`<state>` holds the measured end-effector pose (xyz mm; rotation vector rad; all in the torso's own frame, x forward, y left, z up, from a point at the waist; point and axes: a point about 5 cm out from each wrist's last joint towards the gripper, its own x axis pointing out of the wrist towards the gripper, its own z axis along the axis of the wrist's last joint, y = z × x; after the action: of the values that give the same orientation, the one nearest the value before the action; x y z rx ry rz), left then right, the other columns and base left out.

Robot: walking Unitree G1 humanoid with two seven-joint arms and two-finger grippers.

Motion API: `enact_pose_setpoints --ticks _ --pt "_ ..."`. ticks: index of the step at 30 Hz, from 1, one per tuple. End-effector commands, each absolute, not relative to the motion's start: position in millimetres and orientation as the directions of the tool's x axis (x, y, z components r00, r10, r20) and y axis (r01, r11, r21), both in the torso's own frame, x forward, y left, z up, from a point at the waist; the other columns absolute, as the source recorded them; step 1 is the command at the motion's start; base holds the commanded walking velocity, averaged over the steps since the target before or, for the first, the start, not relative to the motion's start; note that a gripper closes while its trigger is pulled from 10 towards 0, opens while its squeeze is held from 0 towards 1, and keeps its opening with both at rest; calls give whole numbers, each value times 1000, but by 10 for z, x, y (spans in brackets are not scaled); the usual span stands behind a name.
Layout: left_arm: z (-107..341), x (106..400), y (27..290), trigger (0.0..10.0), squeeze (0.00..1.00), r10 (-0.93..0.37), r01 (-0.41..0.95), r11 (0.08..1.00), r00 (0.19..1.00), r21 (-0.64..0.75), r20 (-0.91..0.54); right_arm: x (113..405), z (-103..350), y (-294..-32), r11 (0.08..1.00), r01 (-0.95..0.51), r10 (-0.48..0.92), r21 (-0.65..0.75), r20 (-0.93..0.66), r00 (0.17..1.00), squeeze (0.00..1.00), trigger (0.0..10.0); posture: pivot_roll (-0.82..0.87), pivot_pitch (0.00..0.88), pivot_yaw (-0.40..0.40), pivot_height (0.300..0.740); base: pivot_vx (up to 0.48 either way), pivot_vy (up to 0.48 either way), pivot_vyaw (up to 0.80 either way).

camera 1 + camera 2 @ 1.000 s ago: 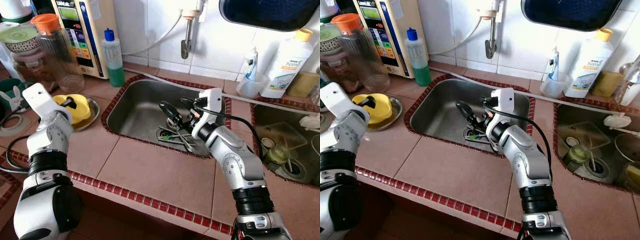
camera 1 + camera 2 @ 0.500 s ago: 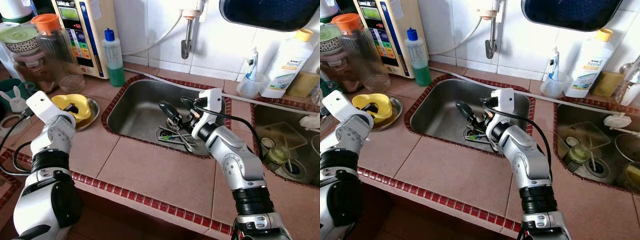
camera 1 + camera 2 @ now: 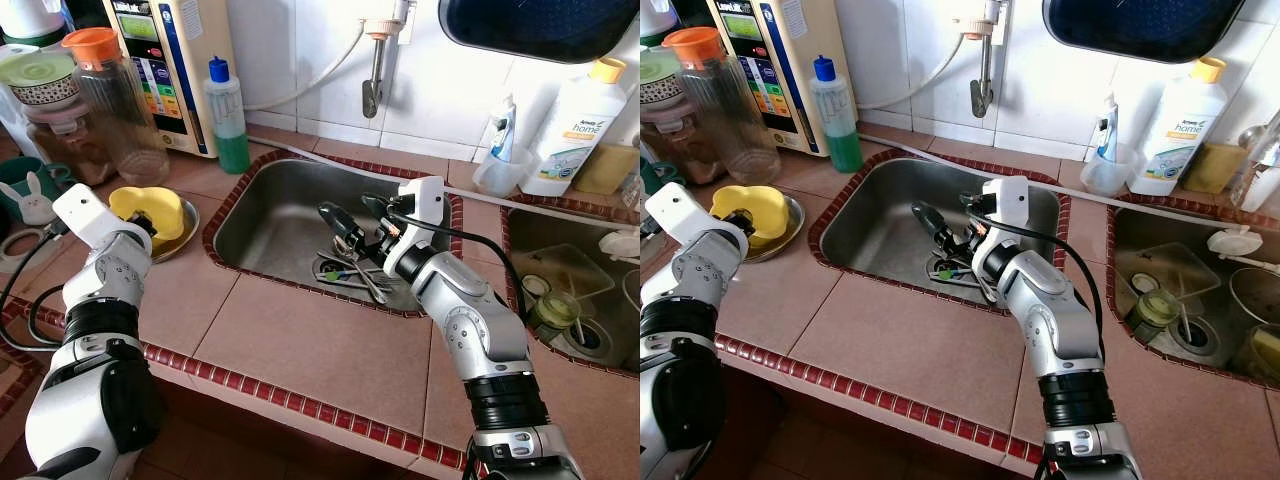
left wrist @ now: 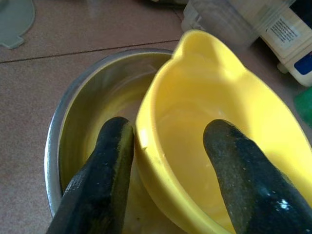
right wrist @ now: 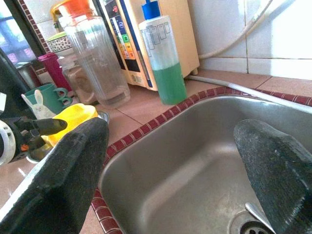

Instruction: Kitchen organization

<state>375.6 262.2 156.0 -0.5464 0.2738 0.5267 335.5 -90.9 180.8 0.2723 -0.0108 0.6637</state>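
1. Yellow bowl sits tilted in a shallow steel dish on the tiled tabletop, to the left of the sink.
2. The left hand straddles the bowl's rim: one black finger is outside the yellow wall, inside the steel dish, and the other finger is inside the bowl. The fingers stand apart with the rim between them; whether they press on it cannot be told.
3. In the head views the left arm reaches from the tabletop edge toward the dish, its white wrist block just beside the bowl.
4. The right hand hovers over the steel sink with its fingers spread wide and nothing between them, above a small heap of cutlery near the drain.
5. Behind the bowl stand a clear jug with an orange lid, a jar with a green lid and a cream-coloured appliance with buttons.
6. A bottle of green liquid with a blue cap stands at the sink's back left corner, close to the wall.
7. A tap hangs from the white tiled wall above the sink.
8. To the right, a large white bottle with a yellow cap and a small clear tub stand against the wall, beside a second basin holding dishes.
9. A green mug and a small white rabbit figure sit at the far left of the tabletop.
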Motion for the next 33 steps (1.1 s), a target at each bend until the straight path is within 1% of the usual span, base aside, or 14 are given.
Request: enact_pose_setpoints --ticks 1,23,28,30,33 --pt "1620 3770 2668 0 0 416 -551 716 830 -429 -372 3355 1860 -929 759 -607 598 234 118 793 937 10000 92 47 11 740 0 0 0" --pt "1612 3734 2744 0 0 445 -576 704 813 -415 -375 3363 1862 -924 760 -606 597 235 118 793 933 10000 95 48 11 740 0 0 0" --pt "1617 3714 2778 0 0 477 -595 700 801 -395 -361 3362 1859 -923 758 -608 598 236 118 793 937 10000 95 46 11 740 0 0 0" --pt "1657 3711 2792 0 0 496 -595 709 803 -380 -332 3362 1860 -921 758 -608 598 236 118 792 937 10000 94 44 11 740 0 0 0" --pt "1808 3738 2744 0 0 493 -539 759 842 -366 -217 3366 1868 -912 755 -611 601 238 121 790 933 10000 96 42 11 740 0 0 0"
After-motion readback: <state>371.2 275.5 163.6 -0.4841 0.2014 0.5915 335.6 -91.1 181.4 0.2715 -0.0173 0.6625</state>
